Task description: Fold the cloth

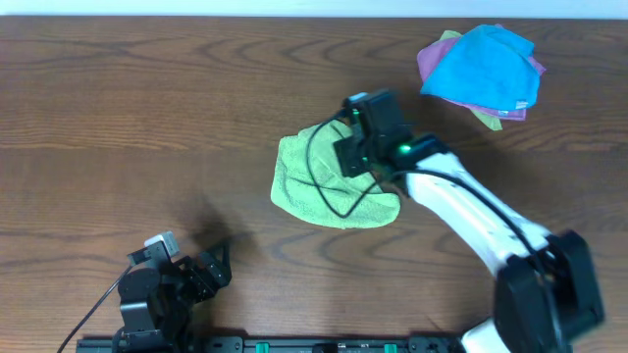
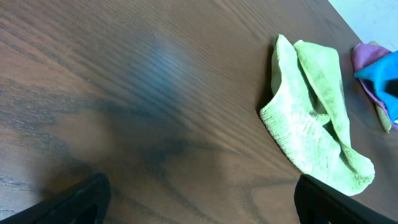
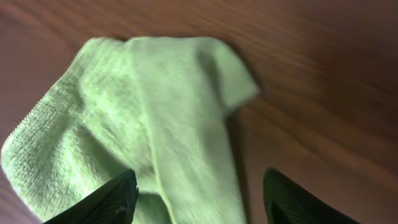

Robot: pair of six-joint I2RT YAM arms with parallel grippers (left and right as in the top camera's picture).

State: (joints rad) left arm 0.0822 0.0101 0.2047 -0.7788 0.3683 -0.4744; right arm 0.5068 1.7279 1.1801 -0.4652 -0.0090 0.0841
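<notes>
right now the cloth [image 1: 304,186] is lying crumpled on the table [image 1: 147,98], well apart from the blue cloth [image 1: 486,64], nearer the robot and off to the robot's left of it. it is not lying flat: one edge is doubling over into a thick ridge and a corner is sticking out. the right gripper [image 3: 199,205] is moving well above the cloth, on the side facing the blue cloth, with its fingers part open and nothing between them; the ridge is running down between the two tips. the left gripper [image 2: 202,208] is sitting much farther from the blue cloth, beyond the cloth, wide open and also holding nothing.

the step in hand is looking like a first grab to spread the cloth out. doing it well is probably meaning taking a single layer at a corner rather than the bunched ridge, closing only once the tips are reaching the table, and pulling low so the cloth is opening instead of dragging as a lump.
</notes>
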